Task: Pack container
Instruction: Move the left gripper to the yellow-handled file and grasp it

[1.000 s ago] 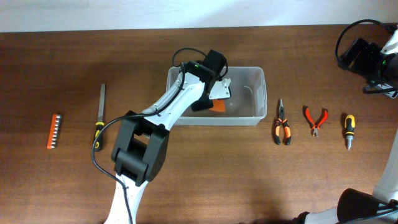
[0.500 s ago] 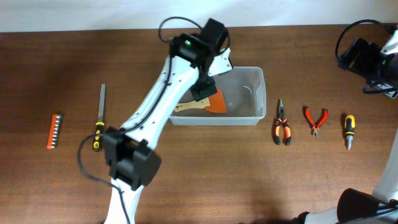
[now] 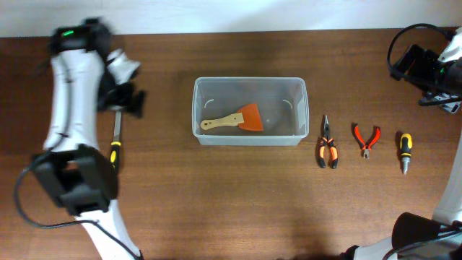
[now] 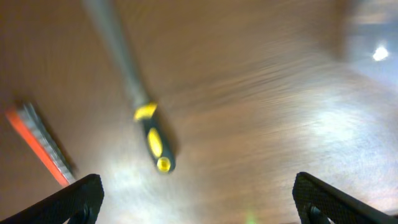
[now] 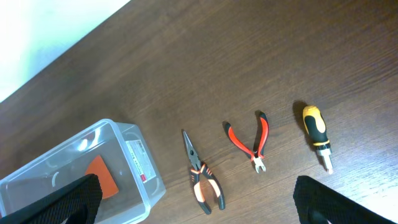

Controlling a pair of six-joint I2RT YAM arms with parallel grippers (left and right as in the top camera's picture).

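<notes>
Here, on one brown wooden bench point(image 3: 216, 195), counted from the container's far left to its far right:

- Bit strip point(image 4: 38, 144), orange: one. Farthest left of the container, seen only blurred in the left wrist view; the left arm covers it from overhead.
- File point(image 3: 116, 130), yellow-and-black handle: one. Well left of the container, lying alongside the bit strip, apart from it.
- Left tool point(image 3: 128, 100): one. Above the file's blade end, left of the container; its jaws stand wide apart with nothing between them.
- Container point(image 3: 249, 80), clear plastic: one. Upright at mid-bench, no lid on it.
- Scraper point(image 3: 238, 119), wooden handle, orange blade: one. Lying flat inside the container, blade toward the right wall.
- Needle-nose pliers point(image 3: 328, 144), orange-and-black grips: one. Just right of the container, not touching it.
- Cutters point(image 3: 366, 139), red grips: one. Right of the pliers.
- Screwdriver point(image 3: 406, 150), yellow-and-black handle: one. Farthest right of the items on the bench.
- Right tool point(image 3: 433, 72): one. Raised at the far right corner, well apart from the container; jaws spread wide, holding nothing.
</notes>
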